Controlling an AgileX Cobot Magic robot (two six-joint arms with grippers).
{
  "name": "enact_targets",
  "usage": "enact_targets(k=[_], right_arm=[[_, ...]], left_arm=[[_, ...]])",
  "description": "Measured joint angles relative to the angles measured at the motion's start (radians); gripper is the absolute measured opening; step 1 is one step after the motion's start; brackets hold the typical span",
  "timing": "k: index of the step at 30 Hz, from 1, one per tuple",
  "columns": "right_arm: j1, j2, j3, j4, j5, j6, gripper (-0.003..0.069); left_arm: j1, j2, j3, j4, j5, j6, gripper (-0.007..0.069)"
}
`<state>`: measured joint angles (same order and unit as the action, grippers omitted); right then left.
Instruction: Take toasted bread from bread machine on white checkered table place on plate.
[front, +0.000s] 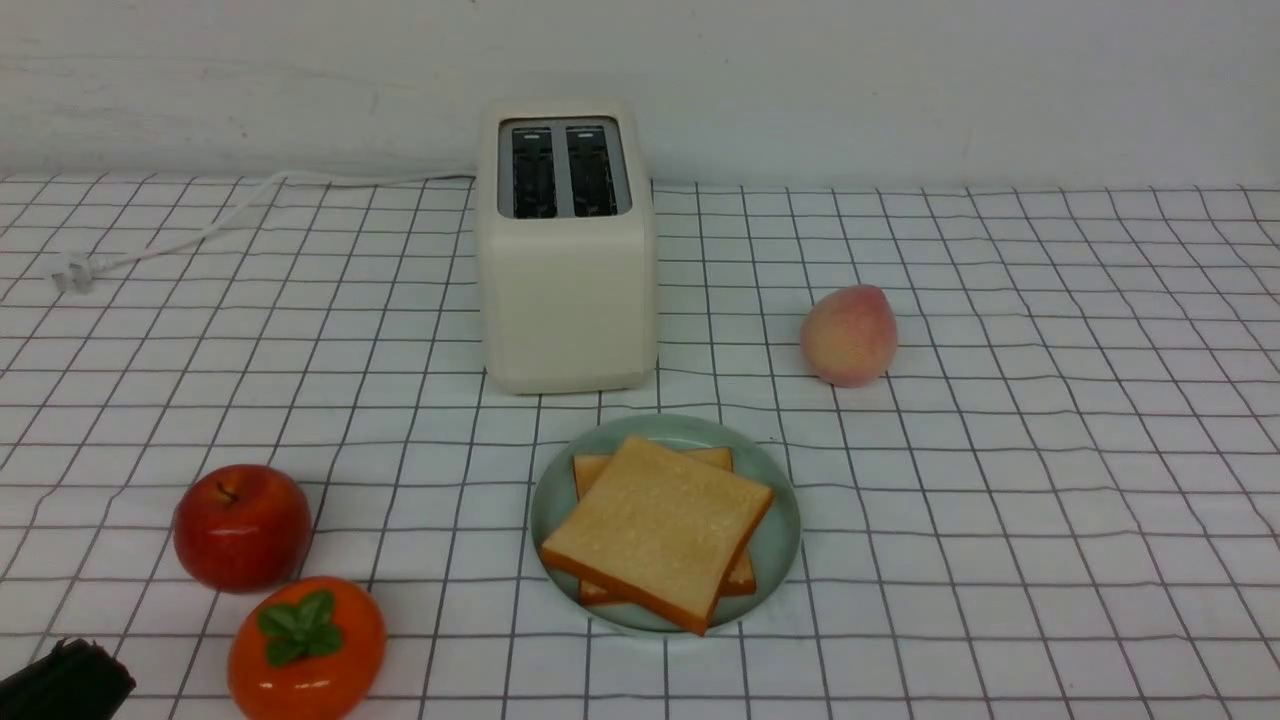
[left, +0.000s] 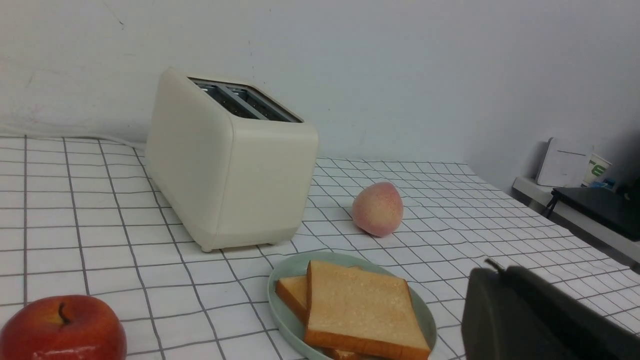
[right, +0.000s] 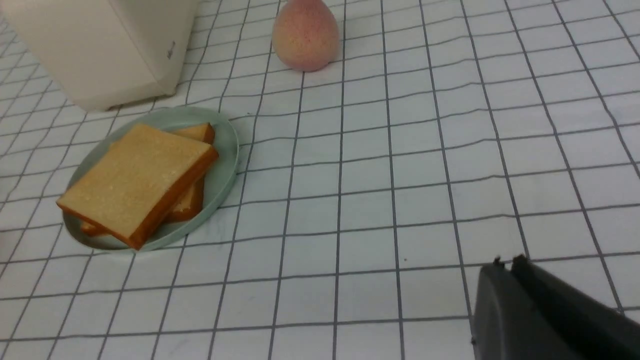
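Observation:
Two slices of toasted bread lie stacked on the plate (front: 782, 528), the top slice (front: 655, 525) turned askew over the lower one (front: 592, 470). The plate sits on the white checkered table (front: 1000, 500), just in front of the bread machine (front: 566, 250), whose two slots are empty. My left gripper (left: 500, 272) is shut and holds nothing, high over the cloth at the front left. My right gripper (right: 507, 265) is shut and empty, well clear of the plate (right: 225, 165) and toast (right: 135, 180). In the front view only a black part of the left gripper (front: 65, 685) shows.
A peach (front: 848, 335) stands right of the bread machine. A red apple (front: 242, 527) and an orange persimmon (front: 305, 648) sit at the front left. The white cord ends in a plug (front: 75, 272) at the far left. A wall rises behind the table.

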<state>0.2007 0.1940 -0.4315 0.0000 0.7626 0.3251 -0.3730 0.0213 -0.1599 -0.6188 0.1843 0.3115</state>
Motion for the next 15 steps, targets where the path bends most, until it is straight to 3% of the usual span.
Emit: enact_targets(k=[5, 10, 15], right_arm=[[-0.038, -0.026, 0.092, -0.026, -0.081, -0.017, -0.0015], [-0.146, -0.159, 0.360, -0.035, -0.363, -0.146, -0.0020], [-0.150, -0.204, 0.450, -0.034, -0.386, -0.159, -0.0020]], left_arm=[[0.000, 0.000, 0.000, 0.000, 0.001, -0.001, -0.0013], [0.000, 0.000, 0.000, 0.000, 0.001, -0.001, -0.0012], [0.000, -0.001, 0.000, 0.000, 0.002, -0.001, -0.0008]])
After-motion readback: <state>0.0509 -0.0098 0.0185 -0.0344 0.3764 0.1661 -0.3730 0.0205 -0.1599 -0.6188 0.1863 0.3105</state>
